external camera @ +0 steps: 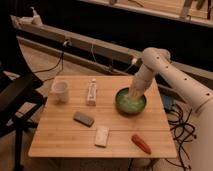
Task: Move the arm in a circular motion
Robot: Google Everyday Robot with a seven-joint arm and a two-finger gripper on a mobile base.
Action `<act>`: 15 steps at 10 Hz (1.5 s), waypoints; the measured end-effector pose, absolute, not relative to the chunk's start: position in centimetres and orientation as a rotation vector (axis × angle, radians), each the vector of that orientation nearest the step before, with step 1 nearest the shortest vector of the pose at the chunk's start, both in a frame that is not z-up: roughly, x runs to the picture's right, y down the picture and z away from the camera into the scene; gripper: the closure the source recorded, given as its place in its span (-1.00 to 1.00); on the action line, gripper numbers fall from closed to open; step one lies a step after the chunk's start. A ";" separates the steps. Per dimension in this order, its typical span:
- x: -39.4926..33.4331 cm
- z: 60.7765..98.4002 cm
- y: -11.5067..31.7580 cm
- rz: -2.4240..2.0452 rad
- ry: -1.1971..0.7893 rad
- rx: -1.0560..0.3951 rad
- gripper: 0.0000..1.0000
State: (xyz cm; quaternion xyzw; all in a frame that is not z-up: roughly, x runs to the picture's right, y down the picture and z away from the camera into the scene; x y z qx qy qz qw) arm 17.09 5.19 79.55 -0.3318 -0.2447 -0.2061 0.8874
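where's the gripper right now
In the camera view the gripper is toward the right side of the table, at the tip of the white arm, pointing down at the green bowl, right of the small bottle.

A wooden table carries a white cup at its left, an upright white tube beside it, and a green bowl at right, the gripper just over it. Nearer the front lie a dark block, a white packet and a red thing. A black chair stands left; cables trail right
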 end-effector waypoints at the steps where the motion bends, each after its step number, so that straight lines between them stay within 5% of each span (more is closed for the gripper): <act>1: 17.7 79.5 5.6 -0.425 -0.506 -0.689 0.17; 15: 17.3 80.0 6.2 -0.441 -0.499 -0.677 0.17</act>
